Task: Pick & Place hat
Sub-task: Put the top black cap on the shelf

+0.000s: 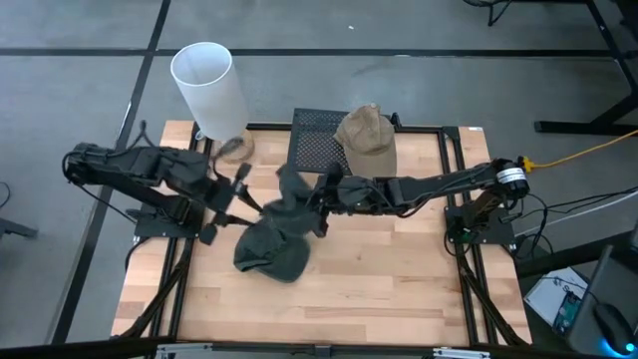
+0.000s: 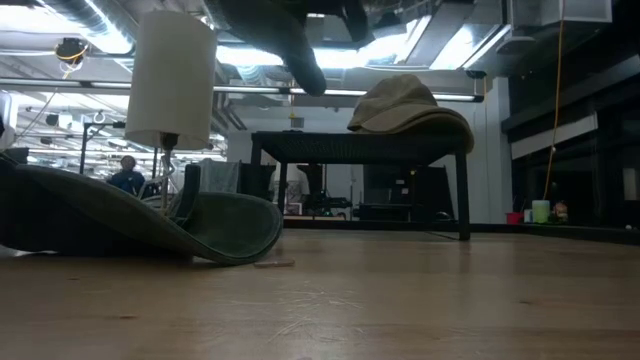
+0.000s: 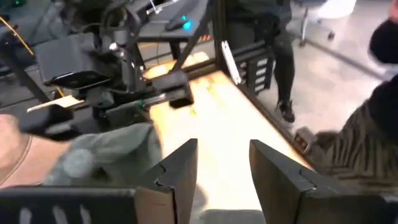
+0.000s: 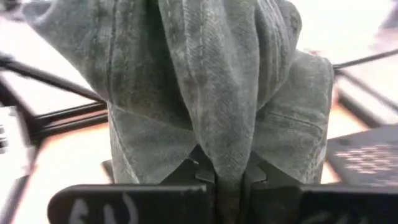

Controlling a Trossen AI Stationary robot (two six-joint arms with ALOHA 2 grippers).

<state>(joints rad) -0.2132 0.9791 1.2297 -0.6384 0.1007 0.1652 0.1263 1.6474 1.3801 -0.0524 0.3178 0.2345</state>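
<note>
A dark grey-green hat (image 1: 271, 249) lies on the wooden table, its brim (image 2: 200, 225) resting on the boards while a second grey-green hat is held up. My right gripper (image 1: 321, 202) reaches in from the table's right and is shut on that raised second hat. My left gripper (image 1: 235, 197) hovers open just left of the hat, touching nothing; its fingers (image 3: 180, 171) stand apart above the table, with grey cloth (image 3: 106, 162) beside them. A tan hat (image 1: 367, 140) sits on a black mesh stand (image 1: 314, 140) at the far edge. My right gripper pinches a bunched fold of the second grey-green hat (image 4: 229, 146) between its two fingers, several layers gathered together. The fingers come nearly level from the table's right. The held hat is raised, and the other hat lies on the table.
A white cylinder (image 1: 207, 85) stands at the far left corner, seen on a thin post (image 2: 172, 80). The black mesh stand (image 2: 360, 150) with the tan hat (image 2: 405, 105) occupies the far middle. Bare wood (image 1: 399, 269) stretches toward the near right.
</note>
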